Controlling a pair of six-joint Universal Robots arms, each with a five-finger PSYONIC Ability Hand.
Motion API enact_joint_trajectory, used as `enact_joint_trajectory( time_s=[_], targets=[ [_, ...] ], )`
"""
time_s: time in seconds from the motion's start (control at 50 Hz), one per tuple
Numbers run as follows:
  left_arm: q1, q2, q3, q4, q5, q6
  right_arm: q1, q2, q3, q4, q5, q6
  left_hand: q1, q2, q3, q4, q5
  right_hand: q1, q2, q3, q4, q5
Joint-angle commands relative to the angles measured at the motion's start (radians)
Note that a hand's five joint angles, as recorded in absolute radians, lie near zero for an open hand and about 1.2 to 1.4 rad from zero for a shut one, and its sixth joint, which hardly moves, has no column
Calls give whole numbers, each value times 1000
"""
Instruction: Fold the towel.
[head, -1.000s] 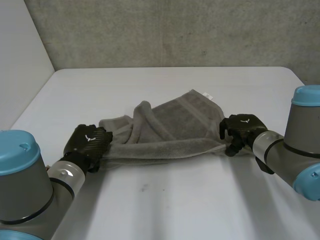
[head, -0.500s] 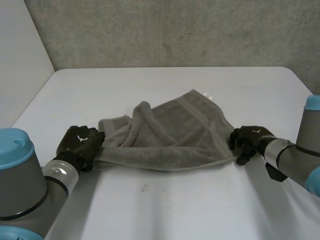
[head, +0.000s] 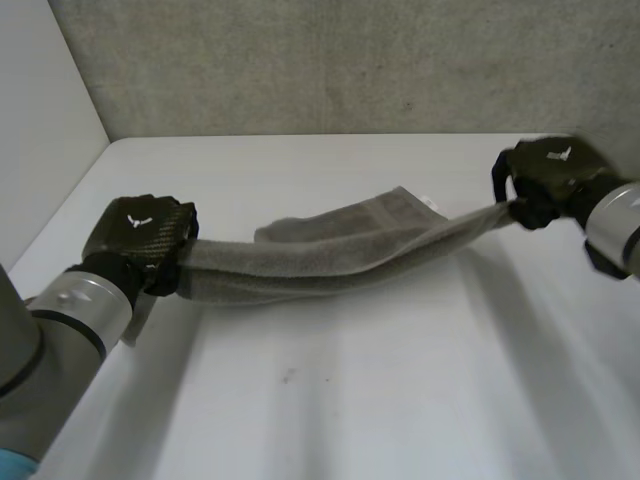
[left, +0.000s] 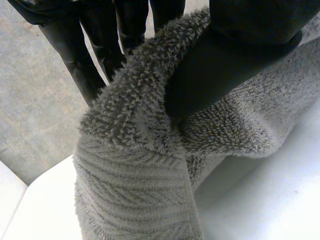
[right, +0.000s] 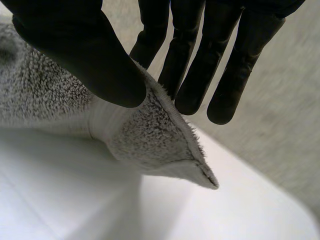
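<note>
A grey towel hangs stretched between my two hands above the white table, sagging in the middle. My left hand is shut on the towel's left end; its thumb presses the bunched terry cloth against the fingers. At the right, my right hand is shut on the other end and held higher. There the thumb pinches a corner of the towel against the fingers, and the hemmed tip pokes out past them.
A grey concrete wall runs along the table's far edge. A pale wall borders the table on the left. A small dark mark lies on the table in front of the towel.
Both hands have risen off the table and moved apart, pulling the towel taut in the air. The right hand has closed on its corner and gone up and back.
</note>
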Motion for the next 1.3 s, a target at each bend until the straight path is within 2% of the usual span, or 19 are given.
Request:
enact_joint_trajectory(
  time_s=[0.02, 0.06, 0.16, 0.34, 0.46, 0.5, 0.54, 0.56, 0.58, 0.7, 0.78, 0.88, 0.96, 1.08, 1.18, 1.22, 1.26, 1.28, 1.3],
  targets=[
    [0, 23, 124, -289, 4, -68, 9, -102, -69, 189, 84, -254, 217, 184, 183, 180, 192, 30, 211, 213, 205, 229],
    [3, 13, 164, -404, 4, -91, 32, -106, -89, 261, 154, -328, 217, 184, 183, 180, 192, 30, 211, 213, 205, 229],
    [13, -59, 190, -484, 8, -94, 105, -88, -83, 297, 191, -342, 217, 184, 183, 180, 192, 30, 211, 213, 205, 229],
    [13, -300, 310, -469, 5, -86, 185, 133, -126, 295, 200, -345, 217, 184, 183, 180, 192, 30, 211, 213, 205, 229],
    [13, -452, 571, -458, 5, -65, 190, 314, -342, 235, 211, -308, 217, 184, 183, 180, 192, 30, 211, 213, 205, 229],
    [13, -475, 661, -453, 5, -42, 190, 346, -480, 139, 234, -241, 217, 184, 183, 180, 192, 30, 211, 213, 205, 229],
    [11, -497, 859, -429, 5, 10, 190, 342, -532, 66, 249, -192, 217, 184, 183, 180, 192, 30, 211, 213, 205, 229],
    [11, -497, 860, -429, 5, 10, 190, 342, -532, 65, 250, -191, 217, 184, 183, 180, 192, 30, 211, 213, 205, 229],
    [13, -503, 964, -397, 4, 20, 189, 328, -567, -28, 262, -140, 217, 184, 183, 180, 192, 30, 211, 213, 205, 229],
    [13, -484, 1204, -225, 1, 17, 181, 134, -482, -413, 289, 18, 217, 184, 183, 180, 192, 30, 211, 213, 205, 229],
    [13, -458, 1195, -200, -3, 15, 181, 58, -391, -475, 282, 19, 217, 184, 183, 180, 192, 30, 211, 213, 205, 229],
    [29, -432, 944, -286, 7, 7, 181, 44, -267, -321, 254, -39, 217, 184, 183, 180, 192, 30, 211, 213, 205, 229],
    [40, -428, 784, -281, 5, 14, 181, 62, -203, -216, 234, -76, 217, 184, 183, 180, 192, 30, 211, 213, 205, 229],
    [40, -460, 436, -122, 5, 20, 178, 171, -37, -107, 228, -121, 217, 184, 183, 180, 192, 30, 211, 213, 205, 229],
    [40, -474, 296, -9, 7, 75, 172, 236, 18, -116, 228, -127, 217, 184, 183, 180, 192, 30, 211, 213, 205, 229],
    [39, -466, 265, 7, 7, 98, 162, 250, 24, -116, 228, -124, 217, 184, 183, 180, 192, -78, 104, 105, 98, 121],
    [25, -429, 230, 10, 7, 125, 149, 268, 31, -118, 231, -110, 217, 184, 183, 180, 192, -694, -513, -511, -519, -496],
    [25, -429, 230, 10, 7, 126, 149, 268, 31, -118, 231, -110, 217, 184, 183, 180, 192, -697, -516, -514, -522, -498],
    [22, -397, 221, 10, 5, 129, 150, 271, 32, -118, 228, -99, 217, 184, 183, 180, 192, -912, -731, -729, -737, -714]
  ],
)
